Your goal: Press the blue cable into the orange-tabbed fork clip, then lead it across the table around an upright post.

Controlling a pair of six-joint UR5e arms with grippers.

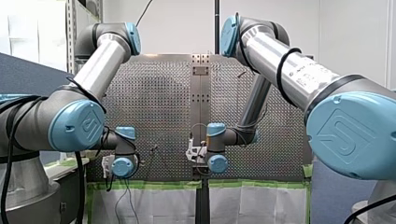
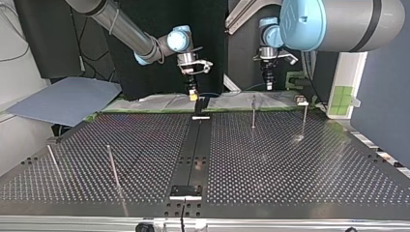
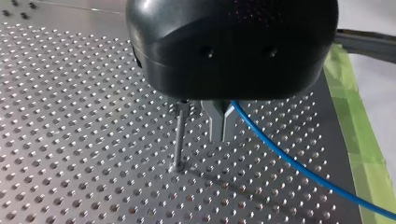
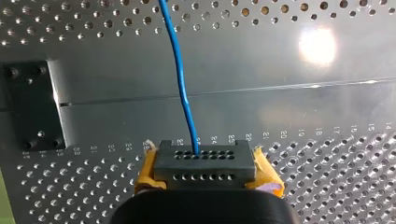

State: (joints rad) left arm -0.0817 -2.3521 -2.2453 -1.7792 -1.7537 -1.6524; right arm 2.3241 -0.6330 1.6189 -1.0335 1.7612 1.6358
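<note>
Left pincer (image 3: pixel 222 136), the robot's black one with metal fingers, is squeezing those fingers together on the blue cable (image 3: pixel 299 168). The cable is leaving their outer side and running away over the perforated worktop (image 3: pixel 70 116) toward the strip of green tape (image 3: pixel 355 116) along its edge. Just beside the fingers, on the side away from the cable, an upright post (image 3: pixel 179 140) is standing in the worktop, apart from the cable.

The right pincer (image 2: pixel 193 95) is closed too and is holding the cable. It is hanging over the far end of the centre rail (image 2: pixel 196 154) in the top view. In its own wrist view, its yellow-orange pads (image 4: pixel 148 173) are pressing against the two sides of a dark holed block (image 4: pixel 204 164). The cable is coming out of that block's top and running straight ahead across the rail. Whether the block is part of the pincer cannot be told.

A small black fixture (image 2: pixel 202 105) is standing on the rail just beside this pincer, too small to identify. Another post (image 2: pixel 304 118) is standing farther toward the top view's right.
</note>
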